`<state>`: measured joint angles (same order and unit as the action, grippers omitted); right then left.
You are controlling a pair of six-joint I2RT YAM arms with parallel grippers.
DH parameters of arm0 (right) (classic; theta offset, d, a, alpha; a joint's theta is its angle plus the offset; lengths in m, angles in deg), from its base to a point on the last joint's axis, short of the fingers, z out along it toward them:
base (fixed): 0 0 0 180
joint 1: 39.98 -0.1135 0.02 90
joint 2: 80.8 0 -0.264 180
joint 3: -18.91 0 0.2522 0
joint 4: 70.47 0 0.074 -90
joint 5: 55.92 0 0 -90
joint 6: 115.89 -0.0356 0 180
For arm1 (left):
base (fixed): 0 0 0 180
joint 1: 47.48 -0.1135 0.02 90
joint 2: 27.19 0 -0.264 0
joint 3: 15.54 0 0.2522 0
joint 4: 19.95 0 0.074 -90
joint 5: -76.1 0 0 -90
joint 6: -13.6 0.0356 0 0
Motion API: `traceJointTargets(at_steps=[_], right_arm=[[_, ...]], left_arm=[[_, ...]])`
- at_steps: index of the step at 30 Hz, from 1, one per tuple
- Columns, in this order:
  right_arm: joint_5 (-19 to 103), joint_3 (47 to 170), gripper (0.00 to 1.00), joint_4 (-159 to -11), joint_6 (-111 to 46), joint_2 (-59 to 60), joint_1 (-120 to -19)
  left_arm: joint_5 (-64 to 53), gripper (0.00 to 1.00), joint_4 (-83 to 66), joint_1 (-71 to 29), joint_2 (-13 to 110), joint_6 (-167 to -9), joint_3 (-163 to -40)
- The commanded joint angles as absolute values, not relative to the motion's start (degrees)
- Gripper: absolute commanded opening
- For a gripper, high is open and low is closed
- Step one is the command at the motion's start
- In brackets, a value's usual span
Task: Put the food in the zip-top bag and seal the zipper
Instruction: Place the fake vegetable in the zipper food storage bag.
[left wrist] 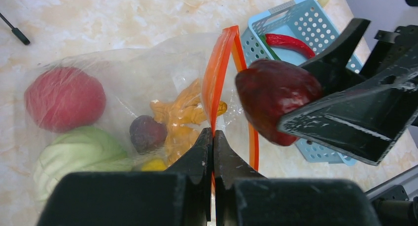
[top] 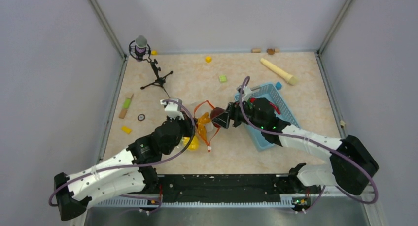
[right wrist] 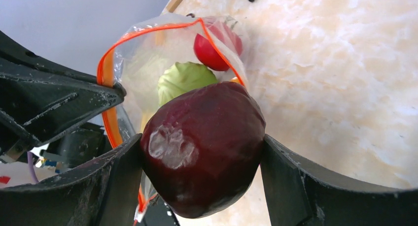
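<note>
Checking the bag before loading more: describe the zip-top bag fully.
The zip-top bag is clear, crinkly plastic, its orange-red zipper spread open in a loop. The left claw is shut on that strip, holding the mouth open. Inside lie a red tomato, a green piece, an orange piece and a small dark one.

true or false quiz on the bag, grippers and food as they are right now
1. The right gripper is shut on a dark red piece. True.
2. The left gripper is open, clear of the zip-top bag. False: it is shut on the zipper at the bag's mouth.
3. A red tomato and a green piece are inside the bag. True.
4. The red chili is in the bag. False: it lies in the blue basket.
5. The bag's mouth is sealed. False: it gapes open.
</note>
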<state>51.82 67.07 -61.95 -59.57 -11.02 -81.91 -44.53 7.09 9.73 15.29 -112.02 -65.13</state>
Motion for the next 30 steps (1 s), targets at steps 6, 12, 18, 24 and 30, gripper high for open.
traceJointTargets(at_steps=[6,12,18,24,30], right_arm=[[47.3,79.6,0.56,-54.9,-60.9,0.4,-88.4],[44.4,85.2,0.67,-59.4,-62.0,6.4,-90.6],[40.4,89.5,0.85,-64.7,-61.8,9.5,-91.9],[39.2,91.3,0.99,-68.2,-59.5,9.3,-92.0],[39.2,91.0,0.99,-72.4,-54.1,5.3,-91.9]], left_arm=[[-43.4,0.00,4.6,10.0,13.7,-111.4,-64.8],[-43.1,0.00,4.5,10.0,12.6,-111.5,-64.5],[-43.1,0.00,4.2,10.0,11.2,-111.7,-64.1],[-45.0,0.00,4.3,10.0,9.6,-112.0,-63.4],[-47.2,0.00,4.8,10.0,9.4,-112.2,-63.4]])
